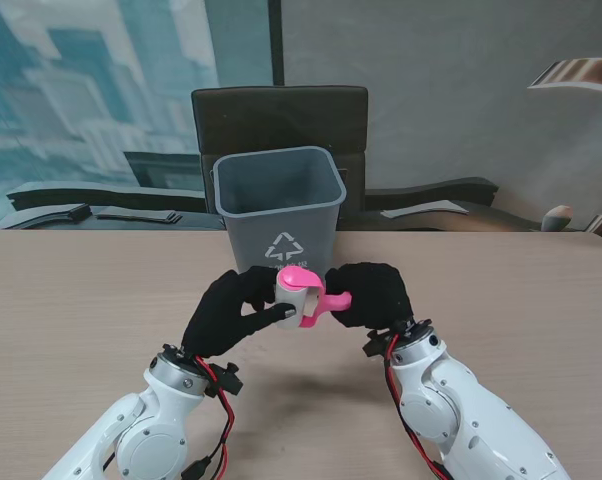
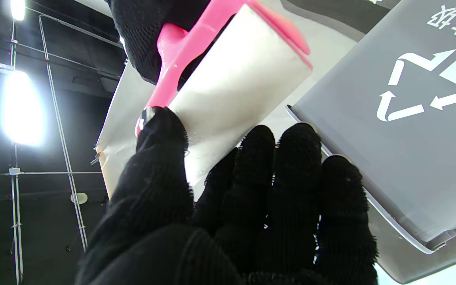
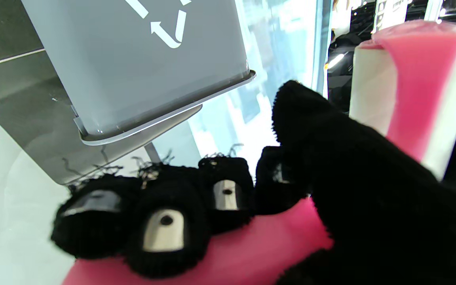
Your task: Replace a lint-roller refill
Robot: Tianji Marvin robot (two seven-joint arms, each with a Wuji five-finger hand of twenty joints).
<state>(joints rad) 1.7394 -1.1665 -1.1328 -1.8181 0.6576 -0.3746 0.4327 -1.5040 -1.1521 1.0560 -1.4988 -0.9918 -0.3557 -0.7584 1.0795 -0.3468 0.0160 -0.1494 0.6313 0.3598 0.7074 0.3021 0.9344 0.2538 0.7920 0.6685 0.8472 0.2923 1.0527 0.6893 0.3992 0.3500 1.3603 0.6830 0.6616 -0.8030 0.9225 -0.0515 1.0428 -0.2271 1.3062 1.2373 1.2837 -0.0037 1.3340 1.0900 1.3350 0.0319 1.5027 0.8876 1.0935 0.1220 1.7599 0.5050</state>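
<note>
A pink lint roller [image 1: 311, 290] with a white refill roll [image 1: 288, 297] is held above the table between my two black-gloved hands, just in front of the grey bin. My left hand [image 1: 231, 310] is closed around the white roll [image 2: 236, 87], thumb on one side and fingers on the other. My right hand [image 1: 373, 294] is closed on the pink handle [image 3: 228, 253], fingers curled over it. The right wrist view shows the roll [image 3: 374, 87] with the pink frame [image 3: 418, 91] across it.
A grey recycling bin [image 1: 279, 205] stands open on the table just beyond the hands, seen close in both wrist views [image 2: 402, 118] [image 3: 141, 59]. A dark chair [image 1: 279, 115] is behind it. Light wooden table top [image 1: 71, 290] extends on both sides.
</note>
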